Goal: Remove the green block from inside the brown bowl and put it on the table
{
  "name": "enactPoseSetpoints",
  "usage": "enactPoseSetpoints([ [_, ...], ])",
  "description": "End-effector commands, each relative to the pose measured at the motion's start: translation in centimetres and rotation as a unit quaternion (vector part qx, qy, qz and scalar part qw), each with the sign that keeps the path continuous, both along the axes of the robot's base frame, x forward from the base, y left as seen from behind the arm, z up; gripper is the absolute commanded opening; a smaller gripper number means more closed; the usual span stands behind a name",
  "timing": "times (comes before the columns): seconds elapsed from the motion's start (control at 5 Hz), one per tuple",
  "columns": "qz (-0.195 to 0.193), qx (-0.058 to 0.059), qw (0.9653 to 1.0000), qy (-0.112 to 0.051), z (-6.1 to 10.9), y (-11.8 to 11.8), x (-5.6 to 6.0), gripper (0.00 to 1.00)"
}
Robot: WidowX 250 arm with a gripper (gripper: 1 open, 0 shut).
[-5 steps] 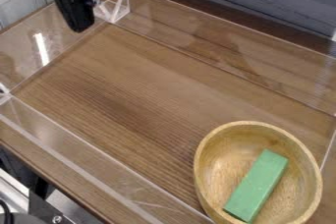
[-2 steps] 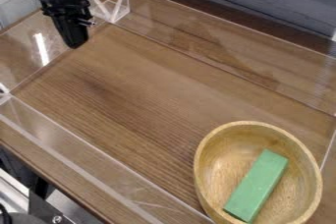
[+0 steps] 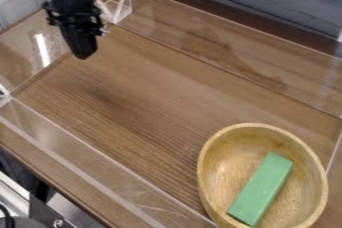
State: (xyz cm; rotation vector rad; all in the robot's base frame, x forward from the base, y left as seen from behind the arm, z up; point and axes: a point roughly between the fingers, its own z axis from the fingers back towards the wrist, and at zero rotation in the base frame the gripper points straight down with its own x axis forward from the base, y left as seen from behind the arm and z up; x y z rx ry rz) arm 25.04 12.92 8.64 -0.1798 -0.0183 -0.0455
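At upper left a black claw (image 3: 83,48), closed and empty, points down over the wood-grain table (image 3: 147,92). Far to its lower right, the green block (image 3: 261,189) lies inside the brown bowl (image 3: 221,157). Approach not begun; next, cross over and open.

Flat green block (image 3: 262,189) lies inside the brown bowl (image 3: 218,153) — on the table (image 3: 147,92).
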Motion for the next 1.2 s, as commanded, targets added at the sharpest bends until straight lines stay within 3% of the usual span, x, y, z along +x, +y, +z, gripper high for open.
enactPoseSetpoints([
  [0.0, -0.006, 0.014, 0.9996, -0.025, 1.6, -2.2, 0.6, 0.0],
  [0.2, -0.019, 0.011, 0.9995, -0.022, 1.6, -4.8, 0.6, 0.0],
  [0.4, -0.032, 0.009, 0.9993, -0.019, 1.5, -6.9, 0.3, 1.0],
  [0.6, -0.056, 0.006, 0.9983, -0.018, 1.7, -10.1, -0.5, 1.0],
  [1.0, -0.117, 0.011, 0.9929, -0.019, 1.5, -19.6, -2.1, 1.0],
])
